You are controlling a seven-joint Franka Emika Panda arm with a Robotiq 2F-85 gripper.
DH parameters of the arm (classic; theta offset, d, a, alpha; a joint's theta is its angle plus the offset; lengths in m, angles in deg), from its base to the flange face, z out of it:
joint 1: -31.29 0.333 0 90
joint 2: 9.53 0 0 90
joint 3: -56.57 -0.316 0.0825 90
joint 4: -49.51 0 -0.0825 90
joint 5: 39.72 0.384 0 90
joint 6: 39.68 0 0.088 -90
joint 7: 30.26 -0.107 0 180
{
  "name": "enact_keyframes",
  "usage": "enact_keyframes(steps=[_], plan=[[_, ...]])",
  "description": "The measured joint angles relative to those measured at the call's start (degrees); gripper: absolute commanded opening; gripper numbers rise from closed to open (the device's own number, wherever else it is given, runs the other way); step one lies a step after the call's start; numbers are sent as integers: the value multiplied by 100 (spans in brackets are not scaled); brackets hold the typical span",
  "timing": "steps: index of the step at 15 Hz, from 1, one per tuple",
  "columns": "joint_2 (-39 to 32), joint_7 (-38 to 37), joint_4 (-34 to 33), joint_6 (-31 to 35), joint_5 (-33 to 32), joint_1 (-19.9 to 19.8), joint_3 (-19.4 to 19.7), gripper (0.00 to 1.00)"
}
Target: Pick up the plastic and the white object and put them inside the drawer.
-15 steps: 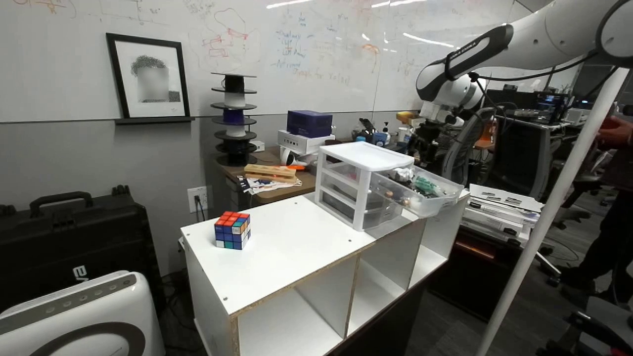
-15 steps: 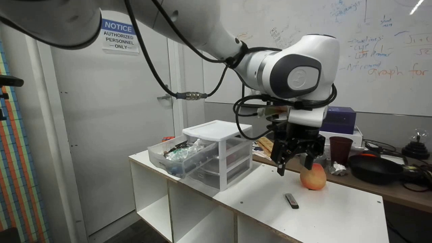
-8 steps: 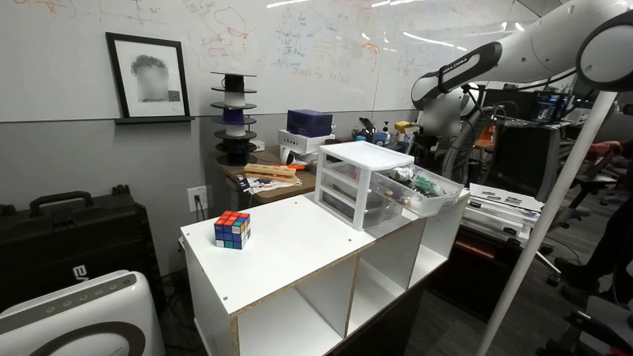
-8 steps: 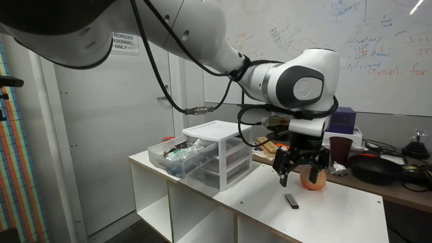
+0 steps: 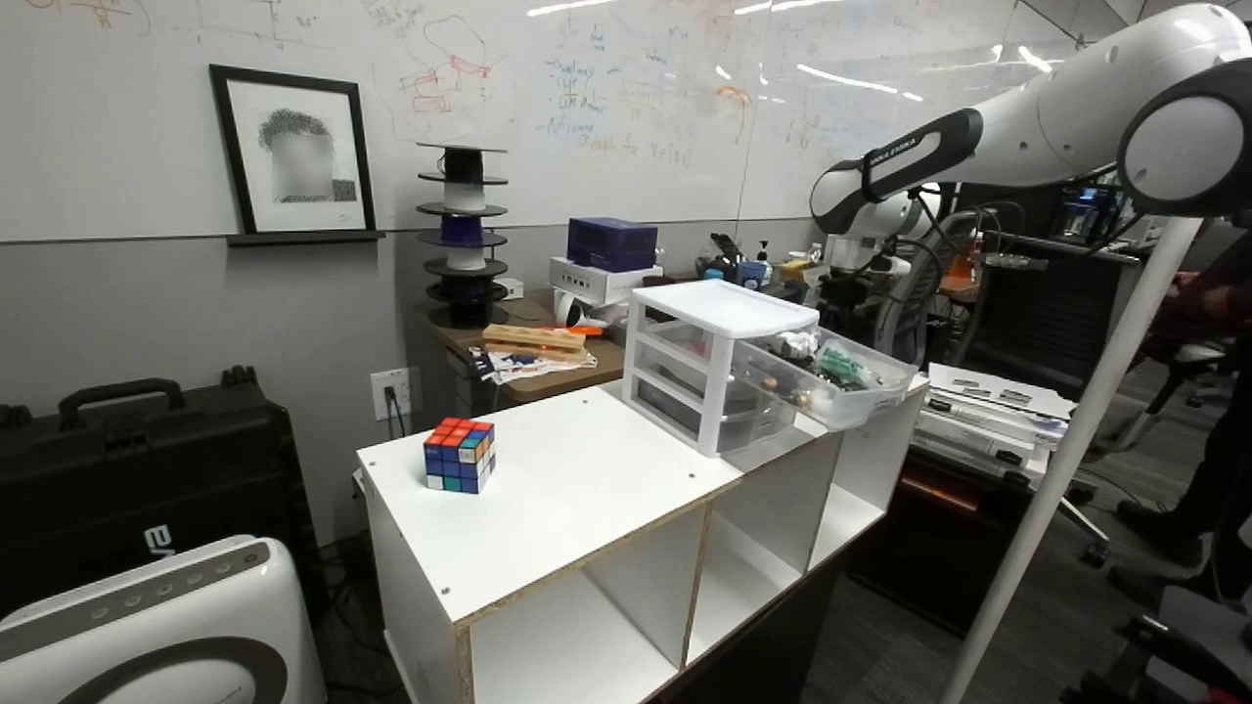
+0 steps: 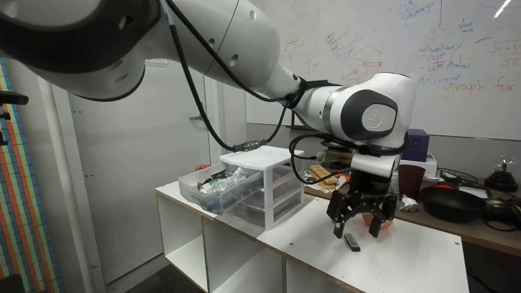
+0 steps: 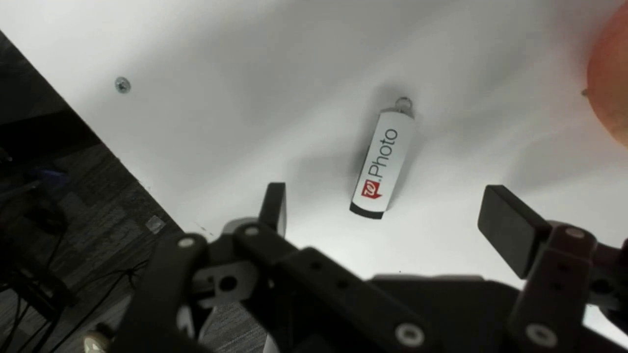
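A stick marked "Photo" lies near the wrist view's center, the gripper spread apart below; center left in an exterior view, an open drawer holds crumpled plastic.

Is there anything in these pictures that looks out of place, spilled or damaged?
I see nothing spilled or damaged. In an exterior view, a crumpled silvery scrap lies beside the pan, rather like litter. The top drawer stands pulled out, but that probably suits the task.
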Motion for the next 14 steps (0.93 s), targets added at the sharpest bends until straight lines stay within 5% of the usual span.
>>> enact_keyframes(steps=[2, 11, 14], plan=[[-162, 0, -172, -9, -56, 17, -9, 75], [-458, 1, -687, -136, -272, 46, -17, 5], [-458, 1, -698, -136, -279, 64, 4, 7]])
